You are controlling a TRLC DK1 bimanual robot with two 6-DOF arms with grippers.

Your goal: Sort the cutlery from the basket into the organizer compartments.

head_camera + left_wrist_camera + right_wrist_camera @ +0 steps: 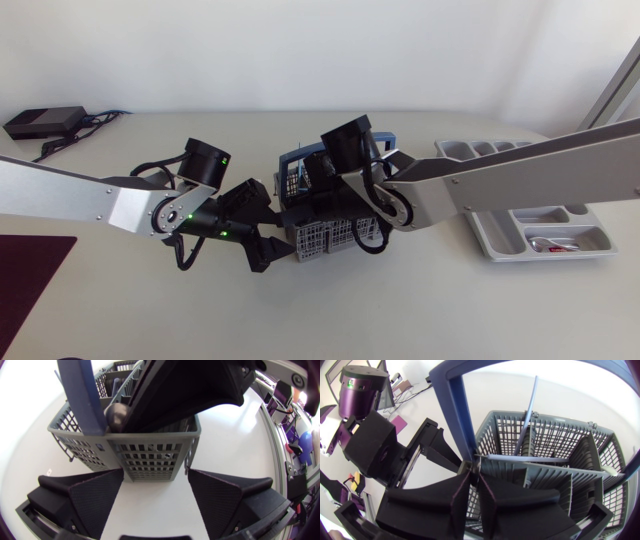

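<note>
Straddling the near end of the basket, the left gripper held its jaws wide above the tabletop. Inside the basket, the right gripper had its jaws pressed together at the end of a pale handle lying crosswise over the dividers. I could not tell whether they gripped it. The organizer lay well beyond, on the right arm's side.

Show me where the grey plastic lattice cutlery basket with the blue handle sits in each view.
Head view: the grey plastic lattice cutlery basket stands at the middle of the table.
Left wrist view: the basket is just ahead of the open left gripper.
Right wrist view: the basket lies under the right gripper.
Shared landmark: its blue handle.
</note>
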